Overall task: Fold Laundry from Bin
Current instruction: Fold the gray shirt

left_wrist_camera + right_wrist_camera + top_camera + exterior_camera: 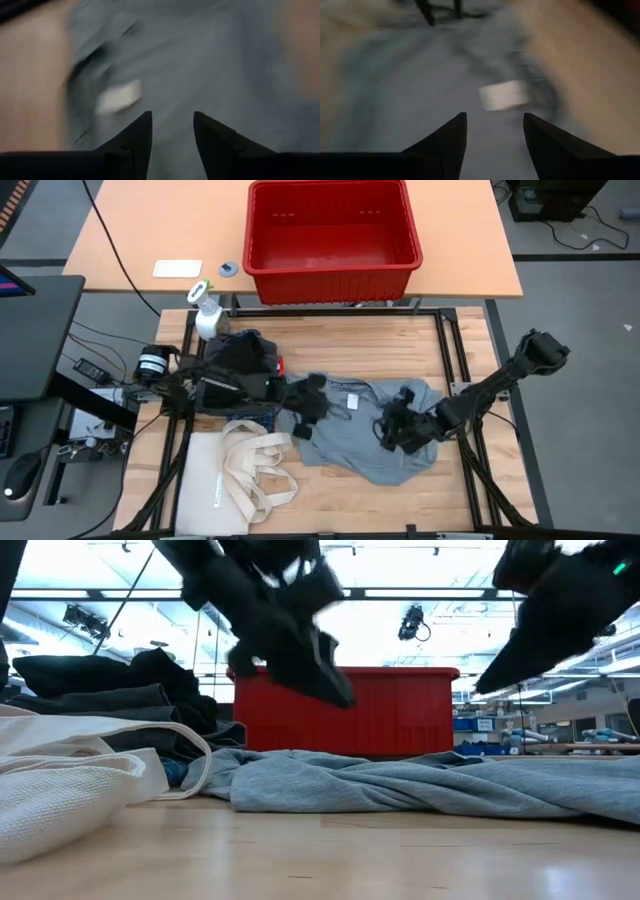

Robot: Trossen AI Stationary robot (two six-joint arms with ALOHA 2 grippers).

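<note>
A light grey-blue garment [365,430] lies spread and rumpled on the wooden table, with a white label [352,402] near its far edge. My left gripper [312,408] hangs open over the garment's left part, clear of the cloth [210,65]. My right gripper [392,428] hangs open over its right part, also clear of the cloth [410,85]. In the low view both grippers [335,685] [500,675] stand above the garment [420,785]. A pile of dark laundry [240,365] rests on the table's left. The red bin [332,235] stands on the far table.
A cream tote bag [245,470] with long handles lies at the near left, next to the garment. A white spray bottle [205,310] stands at the far left corner. Bare wood [330,500] shows along the near edge and at the far side [340,340].
</note>
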